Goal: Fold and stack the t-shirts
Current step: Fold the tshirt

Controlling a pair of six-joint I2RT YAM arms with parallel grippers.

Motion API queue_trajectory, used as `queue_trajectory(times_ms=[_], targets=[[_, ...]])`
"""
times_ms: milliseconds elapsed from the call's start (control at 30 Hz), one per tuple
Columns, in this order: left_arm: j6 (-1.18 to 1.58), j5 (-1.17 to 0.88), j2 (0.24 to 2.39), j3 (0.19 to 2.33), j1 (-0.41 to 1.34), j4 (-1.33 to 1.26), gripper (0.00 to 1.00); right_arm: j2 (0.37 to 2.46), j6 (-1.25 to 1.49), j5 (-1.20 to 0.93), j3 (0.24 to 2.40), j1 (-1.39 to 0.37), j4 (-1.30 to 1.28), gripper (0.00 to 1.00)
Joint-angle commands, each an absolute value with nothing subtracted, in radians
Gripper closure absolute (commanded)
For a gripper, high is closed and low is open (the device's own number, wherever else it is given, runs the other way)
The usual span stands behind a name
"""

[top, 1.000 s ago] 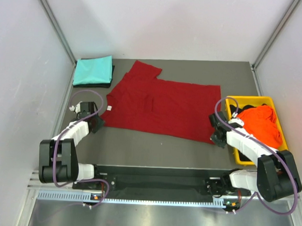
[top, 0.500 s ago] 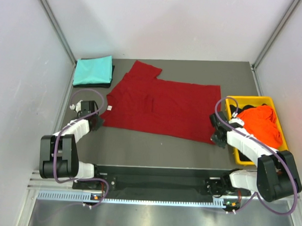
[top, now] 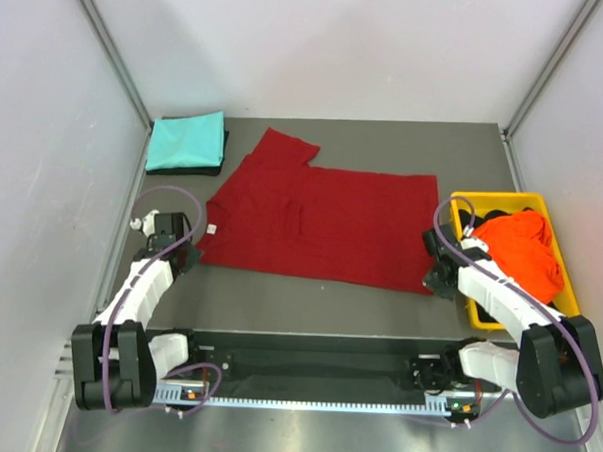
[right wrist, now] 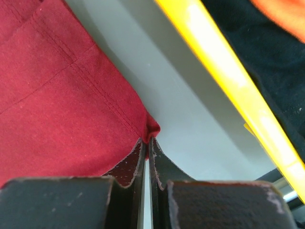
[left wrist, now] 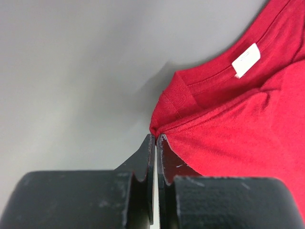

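A large dark red t-shirt (top: pixel 322 222) lies spread across the middle of the grey table. My left gripper (top: pixel 186 243) is shut on its near left corner beside the collar, pinched cloth (left wrist: pixel 164 126) showing at the jaw tips (left wrist: pixel 156 138). My right gripper (top: pixel 434 277) is shut on the shirt's near right hem corner (right wrist: pixel 151 128). A folded teal t-shirt (top: pixel 187 141) rests on a black one at the back left. An orange t-shirt (top: pixel 521 251) and black cloth (right wrist: pixel 257 43) lie in the yellow bin.
The yellow plastic bin (top: pixel 474 312) stands at the right edge, close beside my right gripper; its rim (right wrist: pixel 224 71) runs just past the fingers. White walls enclose the table on the left, back and right.
My left gripper closed on the red shirt's corner and drew it toward the near left. The shirt's left side has stretched flatter. The right gripper stayed shut on its corner.
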State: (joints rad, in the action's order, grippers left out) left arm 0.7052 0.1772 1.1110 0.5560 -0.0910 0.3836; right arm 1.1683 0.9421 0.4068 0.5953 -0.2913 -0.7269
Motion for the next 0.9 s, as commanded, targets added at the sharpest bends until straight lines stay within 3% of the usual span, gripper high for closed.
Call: queue_trajectory(times_ms=[0, 200, 467, 533, 600, 767, 867], targets=[[0.712, 0.209, 1.071, 0.531, -0.097, 0.443, 1.00, 1.141, 0.907, 0.380, 0.574, -0.279, -0.773, 1.00], [0.738, 0.284, 1.066, 0.529, -0.097, 0.492, 1.00, 1.114, 0.908, 0.347, 0.534, -0.278, -0.775, 0.98], [0.730, 0.294, 1.095, 0.641, -0.095, 0.589, 0.71, 1.103, 0.882, 0.342, 0.604, -0.278, -0.824, 0.73], [0.730, 0.324, 1.083, 0.704, -0.095, 0.623, 0.49, 1.111, 0.876, 0.350, 0.647, -0.279, -0.863, 0.68], [0.712, 0.339, 1.060, 0.753, -0.095, 0.623, 0.07, 1.105, 0.880, 0.367, 0.678, -0.278, -0.888, 0.62], [0.620, 0.258, 1.031, 0.840, -0.097, 0.589, 0.09, 1.094, 0.861, 0.334, 0.765, -0.279, -0.920, 0.53], [0.548, 0.109, 1.016, 0.900, -0.095, 0.510, 0.10, 1.106, 0.827, 0.328, 0.843, -0.278, -0.936, 0.51]])
